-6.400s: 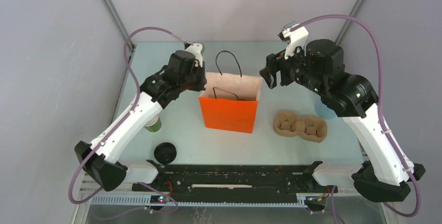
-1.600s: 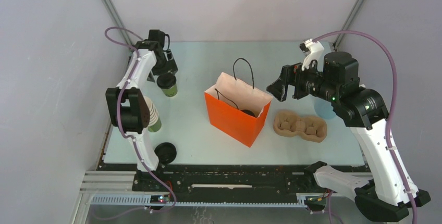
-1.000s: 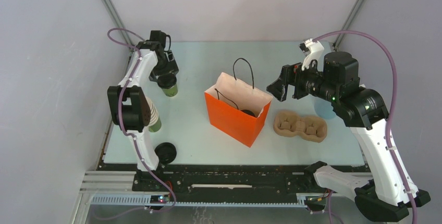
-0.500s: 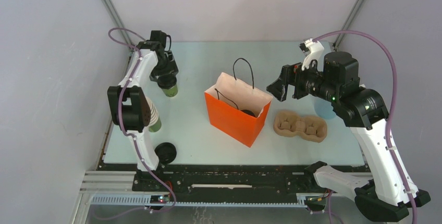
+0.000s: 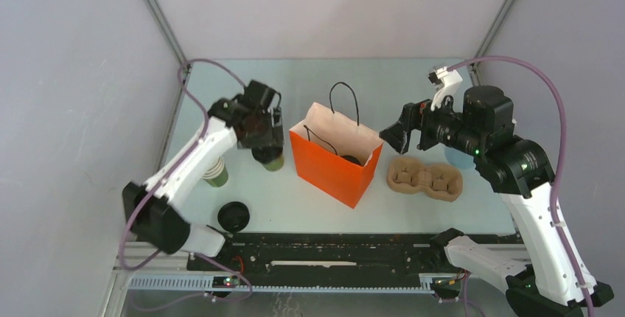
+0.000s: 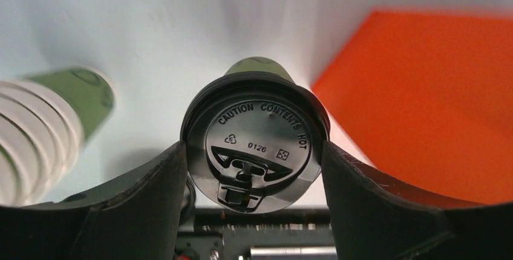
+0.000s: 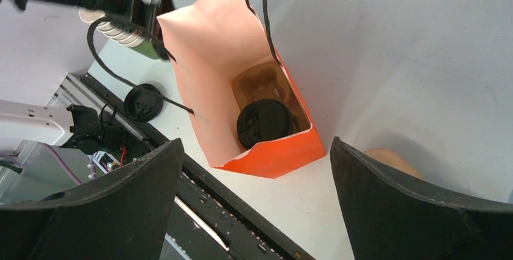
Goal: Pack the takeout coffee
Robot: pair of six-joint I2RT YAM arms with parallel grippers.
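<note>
My left tool (image 6: 253, 157), clamped on the takeout coffee (image 5: 273, 159), has brought it beside the orange bag (image 5: 328, 169) for packing; my right tool (image 7: 255, 145) waits, fingers apart.

Bright, even, diffuse light; soft shadows. Left wrist view blurs the cup stack (image 6: 36, 133) and orange bag (image 6: 423, 91).

olive-grn cup (image 6: 257, 68), blk lid (image 6: 254, 145), orange bag (image 5: 324, 168)
</note>
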